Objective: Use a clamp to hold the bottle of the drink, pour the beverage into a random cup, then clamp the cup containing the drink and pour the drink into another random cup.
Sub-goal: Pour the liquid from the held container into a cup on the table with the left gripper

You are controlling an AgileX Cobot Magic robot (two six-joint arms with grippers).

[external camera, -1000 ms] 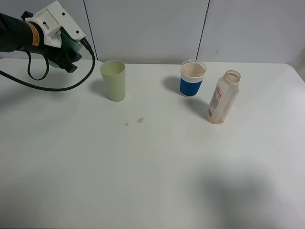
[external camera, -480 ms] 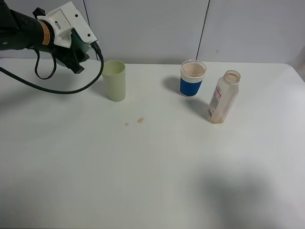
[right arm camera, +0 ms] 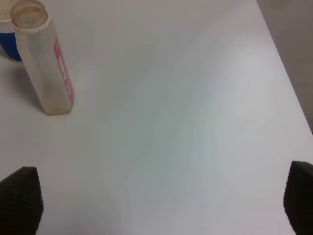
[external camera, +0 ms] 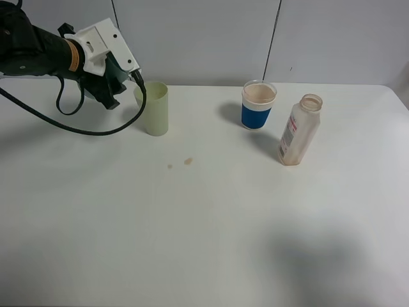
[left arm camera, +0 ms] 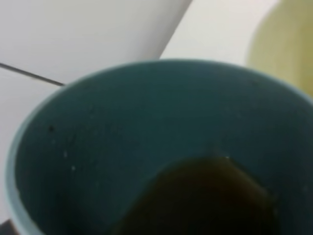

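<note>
My left gripper has swung along the worktop's far edge and is now right by the pale cup. It is clamped on the tilted teal cup, with brown drink pooled inside. The bottle stands to the right of the blue-banded cup. The right gripper is spread wide and holds nothing.

left wrist cam pure blur for me: teal cup fills it, rim cropped by frame edge, beverage just dark blob, pale cup cut off; right wrist cam: gripper clipped at corners, blue-banded cup mostly off frame
</note>
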